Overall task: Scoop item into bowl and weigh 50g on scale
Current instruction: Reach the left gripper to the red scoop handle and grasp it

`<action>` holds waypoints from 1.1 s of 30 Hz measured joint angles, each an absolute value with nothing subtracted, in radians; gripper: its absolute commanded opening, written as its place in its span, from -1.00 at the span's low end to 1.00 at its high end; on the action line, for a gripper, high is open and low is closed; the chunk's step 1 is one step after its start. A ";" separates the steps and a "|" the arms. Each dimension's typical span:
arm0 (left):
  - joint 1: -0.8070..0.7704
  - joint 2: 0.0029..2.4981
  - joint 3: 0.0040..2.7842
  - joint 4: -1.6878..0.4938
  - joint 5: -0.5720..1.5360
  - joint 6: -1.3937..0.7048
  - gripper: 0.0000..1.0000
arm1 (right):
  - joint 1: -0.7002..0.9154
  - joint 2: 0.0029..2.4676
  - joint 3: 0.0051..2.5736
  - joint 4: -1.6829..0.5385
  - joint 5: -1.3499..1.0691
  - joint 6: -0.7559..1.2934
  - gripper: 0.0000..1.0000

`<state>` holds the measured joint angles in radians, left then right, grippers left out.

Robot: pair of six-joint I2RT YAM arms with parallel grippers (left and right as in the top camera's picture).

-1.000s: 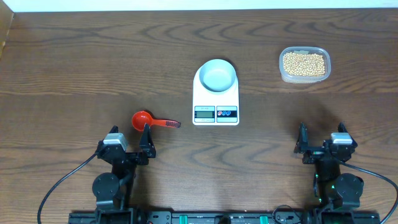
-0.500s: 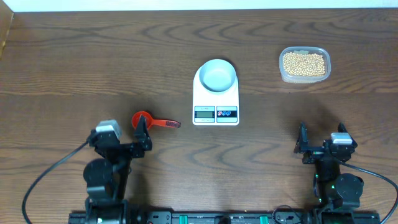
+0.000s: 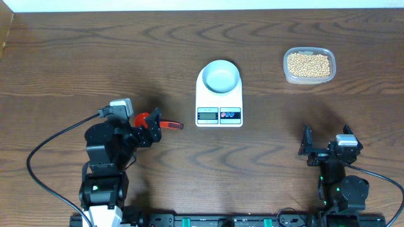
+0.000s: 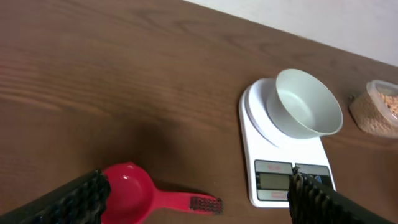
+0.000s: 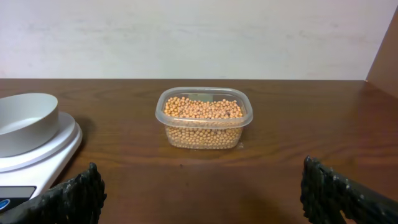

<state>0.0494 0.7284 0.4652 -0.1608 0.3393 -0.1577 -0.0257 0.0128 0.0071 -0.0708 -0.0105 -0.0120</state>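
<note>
My left gripper has moved forward above the red scoop, jaws wide, holding nothing; my right gripper, also wide, faces the beans.

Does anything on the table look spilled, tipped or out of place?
Nothing stands out: bowl upright on the scale, beans all inside their tub, red scoop lying flat on the table.
</note>
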 measured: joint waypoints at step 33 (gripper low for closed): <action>0.049 0.746 0.699 -0.564 0.004 -0.615 0.87 | -0.026 0.013 0.007 -0.070 -0.010 -0.012 0.99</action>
<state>0.0494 0.7456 0.6994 -0.5644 0.0044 -0.6147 -0.0257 0.0128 0.0071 -0.0704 -0.0105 -0.0120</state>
